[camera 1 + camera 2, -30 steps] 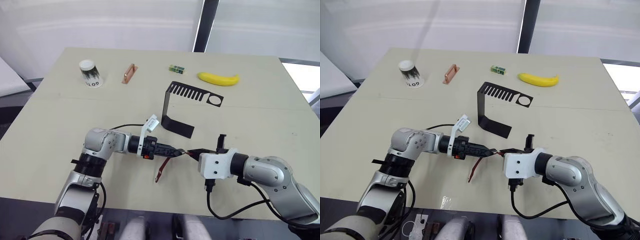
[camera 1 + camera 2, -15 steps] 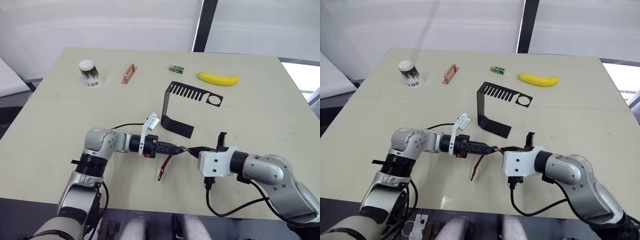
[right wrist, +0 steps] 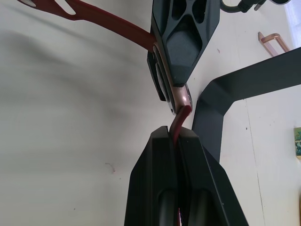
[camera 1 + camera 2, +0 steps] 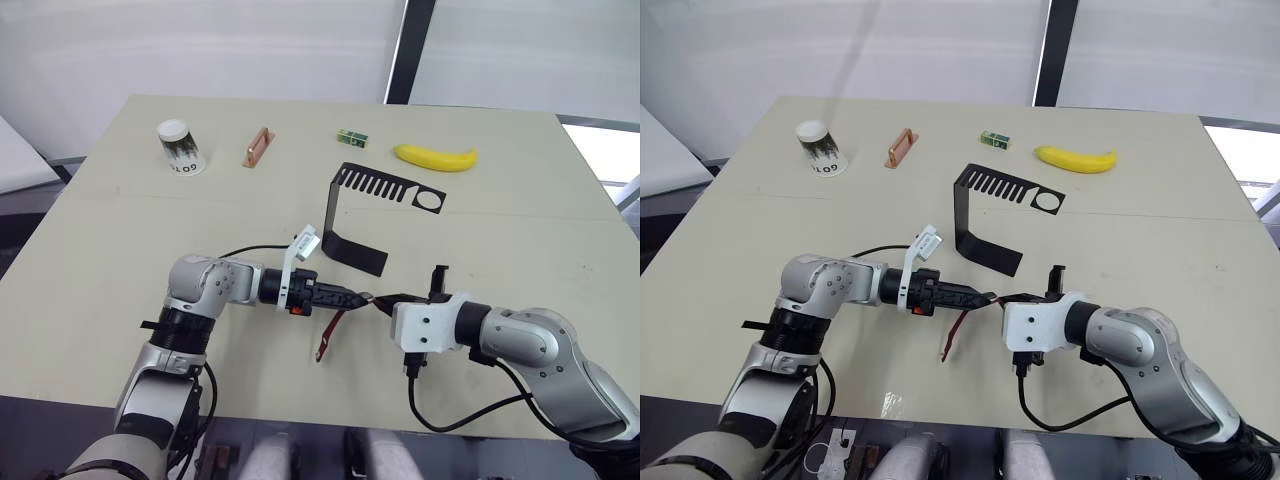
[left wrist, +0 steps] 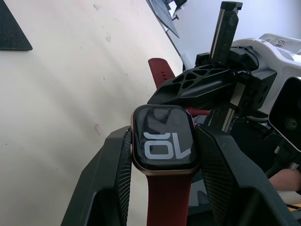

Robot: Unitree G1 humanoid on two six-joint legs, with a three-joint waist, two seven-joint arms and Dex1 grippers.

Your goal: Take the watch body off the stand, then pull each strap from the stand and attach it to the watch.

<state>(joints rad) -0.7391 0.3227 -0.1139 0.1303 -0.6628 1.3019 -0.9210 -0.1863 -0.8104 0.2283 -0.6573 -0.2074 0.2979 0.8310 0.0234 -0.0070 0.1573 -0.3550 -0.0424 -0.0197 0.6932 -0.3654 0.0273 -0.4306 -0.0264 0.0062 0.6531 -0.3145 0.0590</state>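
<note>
- The left gripper [image 5: 162, 155] is clamped on the watch body [image 5: 163, 137], one finger on each side of the case, held above the table [image 4: 120, 250] in front of the stand [image 4: 350, 215]; the screen faces its wrist camera.
- One strap [image 4: 328, 335] already hangs from the case, dangling toward the table; the stand itself looks bare of straps.
- The right gripper [image 3: 175, 141] is closed flat on the second strap [image 3: 181, 117], whose free end curves up to the edge of the case; it appears to touch the slot (whether it is seated I cannot tell).
- Judged stage: joining the second strap, the last step of the task.
- Risks: the strap is bent where it meets the case, so a push along the gripper's axis may buckle it rather than slide it in; a slight misalignment could jam the lug at the slot mouth; too much side force could twist the watch body in the left fingers or knock it loose; the fingers of both arms are nearly touching, so a collision is possible.
- The cup [image 4: 180, 147], banana [image 4: 436, 156] and copper bar [image 4: 258, 147] lie well apart.
</note>
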